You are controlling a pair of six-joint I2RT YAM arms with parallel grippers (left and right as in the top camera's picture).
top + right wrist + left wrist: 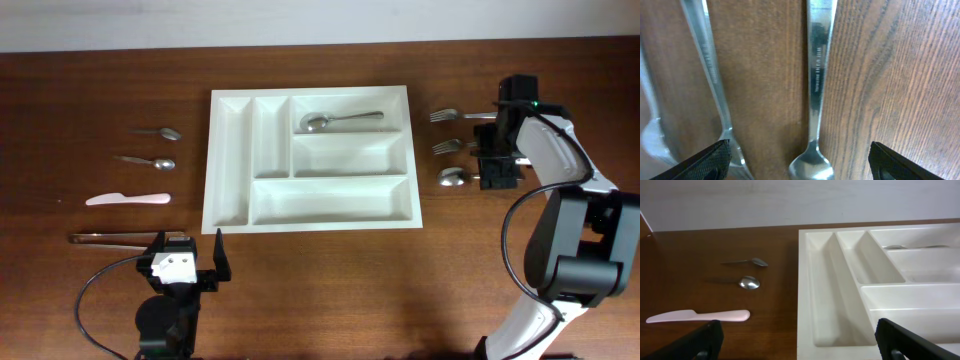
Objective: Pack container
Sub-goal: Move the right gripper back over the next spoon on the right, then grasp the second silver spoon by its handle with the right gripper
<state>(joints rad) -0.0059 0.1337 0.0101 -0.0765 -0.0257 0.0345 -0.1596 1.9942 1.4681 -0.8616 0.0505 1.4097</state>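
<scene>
R hand (802, 160), released, straddles spoon (815, 75) handle on worktop (890, 60), prob. for pickup into container (230, 160); L hand (190, 255) released, idle.

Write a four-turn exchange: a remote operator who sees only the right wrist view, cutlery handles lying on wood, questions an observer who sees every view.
Operator: Is anything in the container yet?
Observer: Yes, one spoon lies in the far wide compartment of the container.
Operator: And what is the other arm doing?
Observer: The left gripper is open and empty, near the table's front edge beside the tongs.
</scene>
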